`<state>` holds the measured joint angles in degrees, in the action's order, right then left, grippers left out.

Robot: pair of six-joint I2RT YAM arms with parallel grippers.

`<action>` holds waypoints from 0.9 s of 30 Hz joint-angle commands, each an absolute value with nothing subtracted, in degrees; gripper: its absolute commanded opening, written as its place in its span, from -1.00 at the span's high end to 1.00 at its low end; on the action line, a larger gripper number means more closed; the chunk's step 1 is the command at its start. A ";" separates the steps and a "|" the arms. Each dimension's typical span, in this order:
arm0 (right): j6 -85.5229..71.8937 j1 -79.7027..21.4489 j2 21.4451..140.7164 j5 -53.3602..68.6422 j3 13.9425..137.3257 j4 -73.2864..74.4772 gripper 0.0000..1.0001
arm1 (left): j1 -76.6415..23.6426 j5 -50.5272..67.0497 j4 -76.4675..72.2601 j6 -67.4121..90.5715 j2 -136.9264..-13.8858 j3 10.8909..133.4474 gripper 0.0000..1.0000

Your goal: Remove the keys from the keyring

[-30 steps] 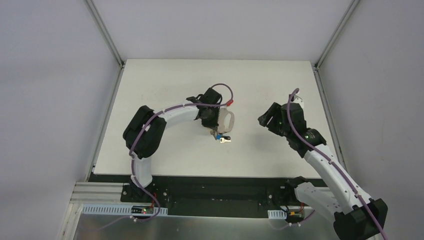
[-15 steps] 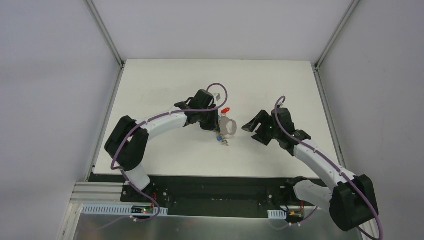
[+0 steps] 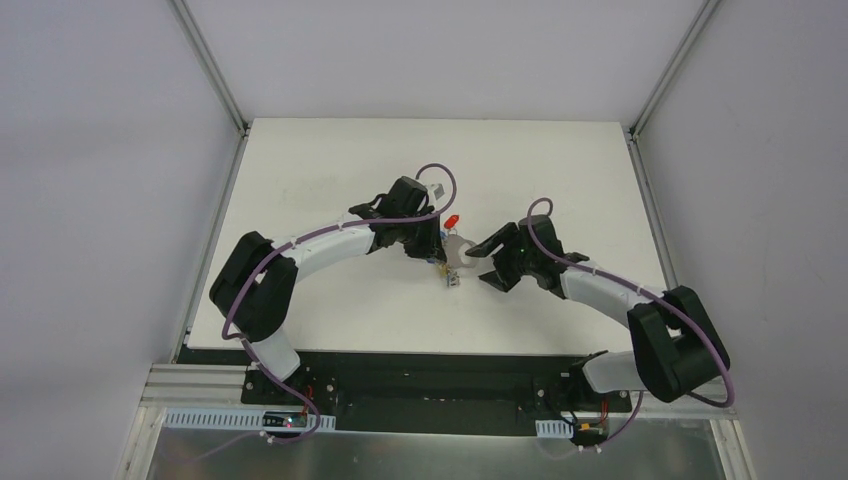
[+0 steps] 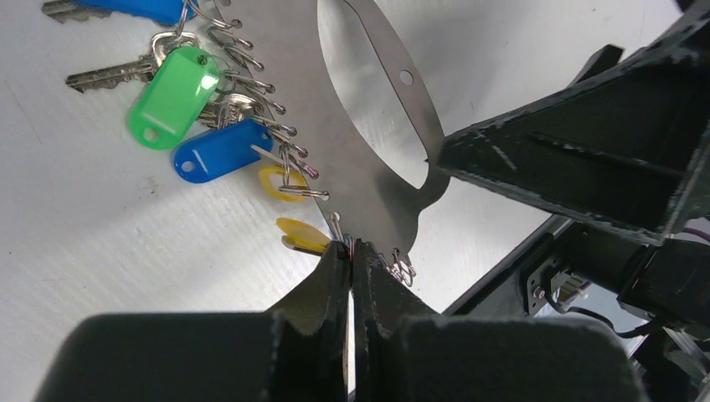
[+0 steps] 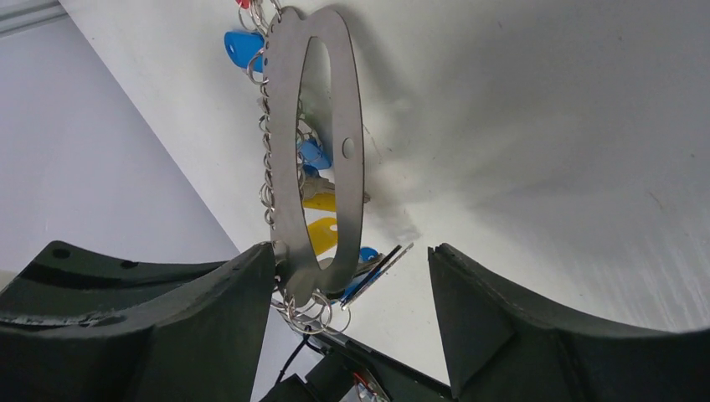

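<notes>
We find the large oval grey-silver metal keyring (image 4: 377, 209), a flat plate edged with small wire rings, near the middle of the white table (image 3: 330, 180), between the two arms. The small metal keys with green, blue and yellow plastic tags (image 4: 172, 96) hang from those rings above the table. The left gripper (image 4: 352, 255) has its fingers pinched together on the plate's rim. The right gripper (image 5: 352, 255) is spread wide, straddling the plate's end, with one finger against its edge.
</notes>
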<state>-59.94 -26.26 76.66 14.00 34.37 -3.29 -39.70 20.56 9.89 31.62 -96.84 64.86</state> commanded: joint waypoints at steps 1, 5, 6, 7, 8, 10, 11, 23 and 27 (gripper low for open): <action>-66.55 -27.69 79.52 13.94 35.66 -9.02 -0.48 | -39.86 22.31 6.36 32.82 -95.30 64.78 1.00; -68.68 -28.20 83.00 13.58 35.73 -14.18 -0.38 | -39.90 23.55 5.71 32.89 -95.54 64.45 1.00; -68.92 -28.20 84.05 13.78 36.14 -15.43 -0.26 | -39.90 23.74 5.58 33.02 -95.54 64.24 1.00; -68.97 -28.21 85.08 14.15 36.69 -16.65 -0.06 | -39.84 23.96 5.37 33.04 -95.49 63.98 1.00; -68.79 -28.20 85.89 14.41 37.29 -17.59 0.21 | -39.84 24.18 5.25 33.04 -95.33 63.52 1.00; -67.28 -28.23 86.52 14.38 38.32 -18.38 0.70 | -39.90 24.32 4.90 32.85 -94.51 62.34 1.00; -66.00 -28.23 86.37 14.10 38.83 -17.98 0.92 | -39.90 24.41 4.62 32.52 -93.84 61.39 1.00; -42.54 -31.52 74.22 3.12 50.35 8.43 1.00 | -39.86 18.71 3.46 23.39 -69.79 47.76 -0.53; -35.41 -35.54 70.94 -4.61 56.07 15.88 1.00 | -39.98 16.56 3.50 20.66 -66.14 47.70 -0.56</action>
<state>-45.21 -32.14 75.85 4.10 48.88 7.46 -39.42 19.33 4.27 25.65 -69.23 48.03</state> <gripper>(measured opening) 0.039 0.775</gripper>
